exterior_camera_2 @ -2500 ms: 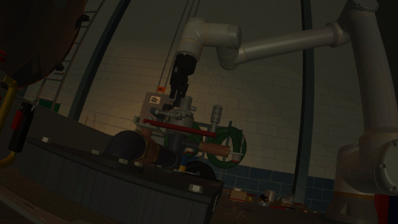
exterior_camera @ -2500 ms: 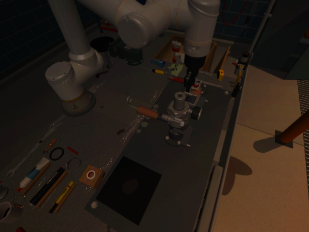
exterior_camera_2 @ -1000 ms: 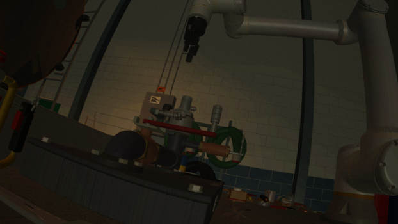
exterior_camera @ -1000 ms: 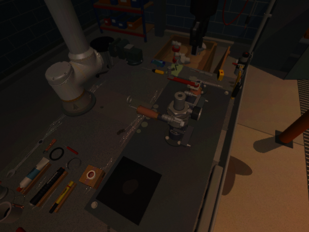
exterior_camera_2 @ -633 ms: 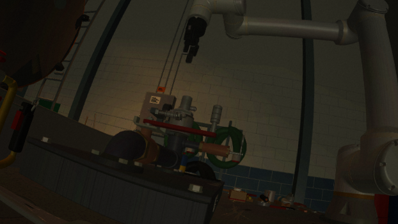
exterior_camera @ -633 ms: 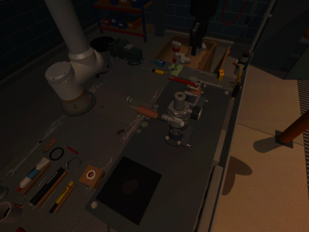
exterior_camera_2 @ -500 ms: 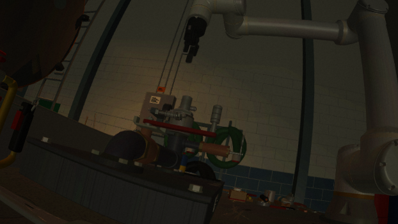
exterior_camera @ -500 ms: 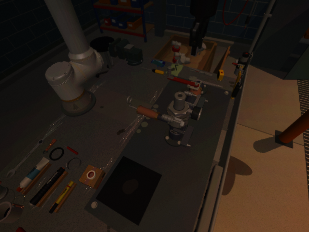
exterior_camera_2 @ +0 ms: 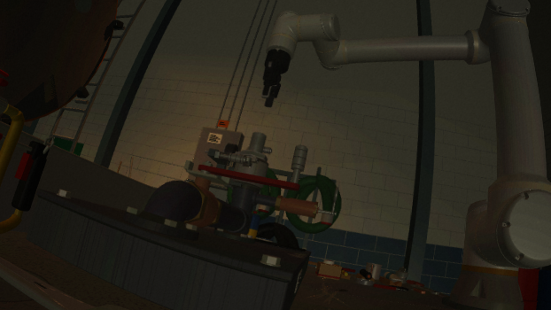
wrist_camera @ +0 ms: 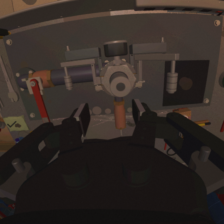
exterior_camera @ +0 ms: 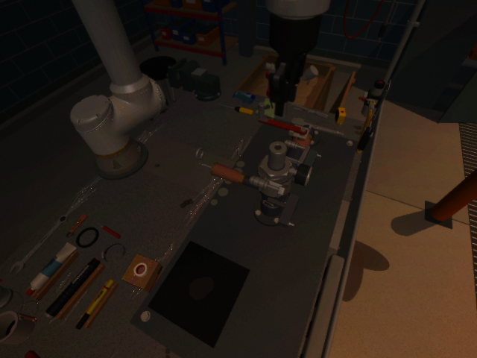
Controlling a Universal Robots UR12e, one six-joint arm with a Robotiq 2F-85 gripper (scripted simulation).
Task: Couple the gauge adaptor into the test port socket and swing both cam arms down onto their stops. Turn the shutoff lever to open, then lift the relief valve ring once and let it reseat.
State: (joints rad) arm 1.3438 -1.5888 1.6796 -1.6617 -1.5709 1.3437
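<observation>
The gauge adaptor (exterior_camera: 275,158) (wrist_camera: 119,82) (exterior_camera_2: 257,146) sits upright in the test port socket on the grey plate, far below my gripper. My gripper (exterior_camera: 280,102) (exterior_camera_2: 269,99) (wrist_camera: 110,113) hangs high above the fitting, open and empty. A round gauge (exterior_camera: 304,174) (wrist_camera: 115,48) sticks out of the adaptor's side. Two cam arms (wrist_camera: 78,62) (wrist_camera: 155,56) lie out level on either side of the socket. The relief valve (exterior_camera: 227,174) (wrist_camera: 119,115) (exterior_camera_2: 294,206) with its copper-coloured body points away from the fitting. The red shutoff lever (exterior_camera: 282,125) (wrist_camera: 39,100) (exterior_camera_2: 248,177) lies at the pipe's far end.
Behind the fitting stand a wooden tray (exterior_camera: 293,83) and a vise (exterior_camera: 196,83). The arm's base (exterior_camera: 111,131) stands to the left. Hand tools (exterior_camera: 65,269) lie at the bench's near left. A black mat (exterior_camera: 198,291) lies in front. The bench edge (exterior_camera: 346,231) runs along the right.
</observation>
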